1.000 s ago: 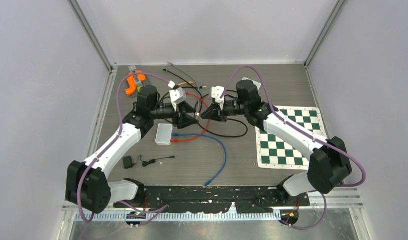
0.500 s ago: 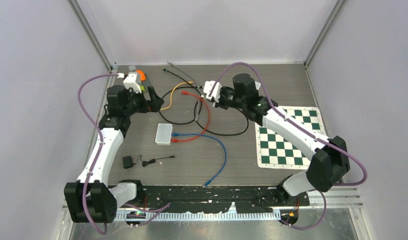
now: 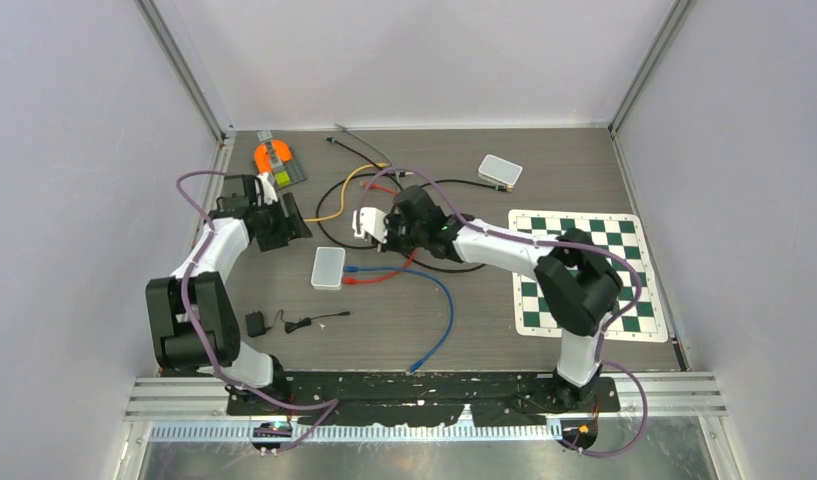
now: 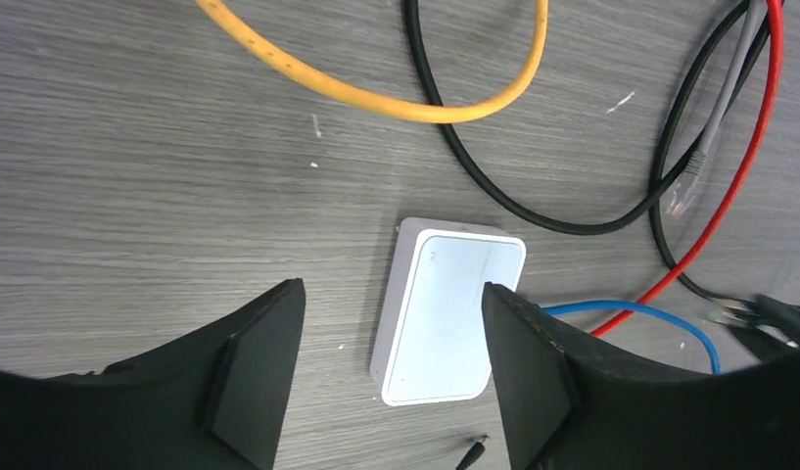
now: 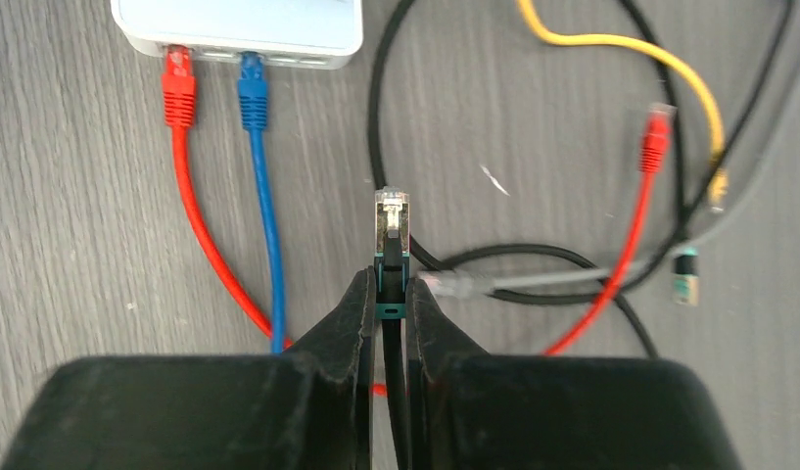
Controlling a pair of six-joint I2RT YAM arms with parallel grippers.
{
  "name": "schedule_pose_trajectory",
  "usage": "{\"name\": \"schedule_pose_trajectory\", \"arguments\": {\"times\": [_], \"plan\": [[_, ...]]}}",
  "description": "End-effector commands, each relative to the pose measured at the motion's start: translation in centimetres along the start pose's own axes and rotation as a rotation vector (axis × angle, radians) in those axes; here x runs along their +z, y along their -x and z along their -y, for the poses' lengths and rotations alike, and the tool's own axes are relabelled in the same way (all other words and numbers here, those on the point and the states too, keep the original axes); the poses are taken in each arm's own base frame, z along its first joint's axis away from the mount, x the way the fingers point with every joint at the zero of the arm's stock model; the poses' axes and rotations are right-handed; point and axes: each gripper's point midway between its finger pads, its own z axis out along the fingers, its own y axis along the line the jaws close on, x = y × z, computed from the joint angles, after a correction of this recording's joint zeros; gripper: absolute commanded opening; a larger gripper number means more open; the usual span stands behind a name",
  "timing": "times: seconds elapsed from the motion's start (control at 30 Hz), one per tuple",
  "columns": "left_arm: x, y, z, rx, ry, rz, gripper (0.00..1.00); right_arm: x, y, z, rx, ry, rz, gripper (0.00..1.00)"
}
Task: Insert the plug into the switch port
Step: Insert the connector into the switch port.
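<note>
The switch (image 3: 328, 268) is a small white box on the table, with a red plug (image 5: 178, 83) and a blue plug (image 5: 252, 83) sitting in its ports. My right gripper (image 5: 386, 284) is shut on the plug (image 5: 392, 225) of a black cable. This plug has a clear tip and points at the switch (image 5: 239, 24) from a short way off, to the right of the blue one. In the top view the right gripper (image 3: 382, 238) hangs just right of the switch. My left gripper (image 4: 391, 294) is open and empty, hovering above the switch (image 4: 445, 313), left of it in the top view (image 3: 290, 220).
Loose yellow (image 3: 339, 195), red (image 3: 409, 258), black (image 3: 454, 268) and blue (image 3: 439, 320) cables tangle around the switch. A second white box (image 3: 500, 171) sits at the back, an orange tool (image 3: 272, 157) back left, a chessboard mat (image 3: 584, 270) right, and a black adapter (image 3: 255, 324) near front left.
The left gripper drew away from the right one to the left and opened. The right gripper carried the black cable's plug down towards the switch.
</note>
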Motion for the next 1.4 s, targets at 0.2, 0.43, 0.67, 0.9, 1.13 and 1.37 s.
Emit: {"name": "schedule_pose_trajectory", "arguments": {"times": [0.2,0.43,0.67,0.9,1.13,1.37], "plan": [[1.7,-1.0,1.3,-0.029,-0.108,-0.13,0.62,4.9,3.7,-1.6,0.158,0.054,0.098,0.05],[2.6,-1.6,1.6,-0.041,-0.143,-0.206,0.55,7.4,4.4,-2.5,0.224,0.079,0.096,0.05],[3.1,-2.0,1.8,-0.049,-0.17,-0.239,0.55,7.9,2.8,-1.4,0.259,-0.001,0.015,0.05],[3.2,-2.3,2.1,-0.055,-0.192,-0.264,0.54,8.0,0.6,-2.5,0.306,-0.006,-0.06,0.05],[3.3,-3.1,2.3,-0.069,-0.214,-0.293,0.52,8.7,0.0,-3.7,0.34,0.02,-0.081,0.05],[3.4,-3.4,2.0,-0.06,-0.202,-0.307,0.51,9.5,-0.2,-5.0,0.376,0.057,-0.091,0.05]]}}
